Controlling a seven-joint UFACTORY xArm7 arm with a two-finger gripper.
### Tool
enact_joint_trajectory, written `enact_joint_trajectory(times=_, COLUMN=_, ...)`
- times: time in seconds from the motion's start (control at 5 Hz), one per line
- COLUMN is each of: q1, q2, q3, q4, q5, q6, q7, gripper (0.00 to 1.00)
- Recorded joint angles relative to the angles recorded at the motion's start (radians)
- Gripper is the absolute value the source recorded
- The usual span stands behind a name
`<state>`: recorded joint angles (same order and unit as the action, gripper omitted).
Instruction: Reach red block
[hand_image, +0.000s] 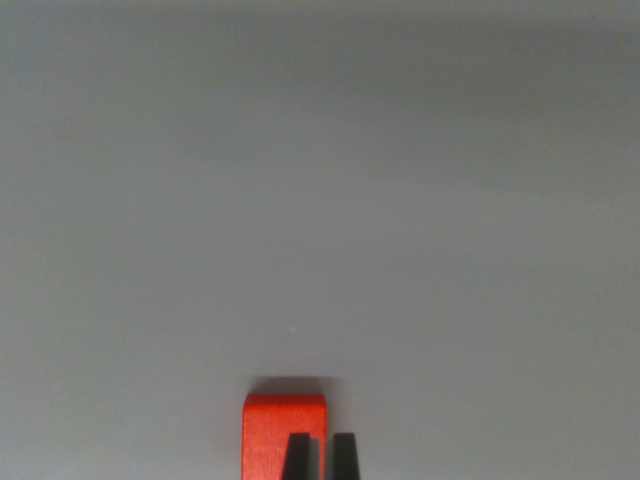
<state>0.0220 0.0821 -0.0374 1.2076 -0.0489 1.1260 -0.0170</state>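
The red block (270, 440) looks smooth, like plastic, with a soft shine. The grey desk (320, 200) is plain, smooth and matt. The pincer (321, 458) fingertips (297, 458) look dull black.

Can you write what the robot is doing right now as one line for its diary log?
phase: reaching | tool: over red block, tips close together | block: bottom centre of wrist view, on grey surface | grasp: cannot tell

This looks like a bare test bench in a lab, though little shows it for certain. A plain, smooth grey surface (320, 200) fills nearly everything, evenly lit and unmarked, with no household or shop clutter near or far to suggest otherwise.
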Motion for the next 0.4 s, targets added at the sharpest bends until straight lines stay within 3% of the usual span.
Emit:
enact_joint_trajectory(times=0.2, q1=0.0, q2=0.0, q3=0.0, q4=0.0, q5=0.0, q6=0.0, q7=0.0, gripper=0.0)
enact_joint_trajectory(times=0.4, q1=0.0008, q2=0.008, q3=0.0, q4=-0.038, q5=-0.0001, q6=-0.046, q7=0.001, gripper=0.0)
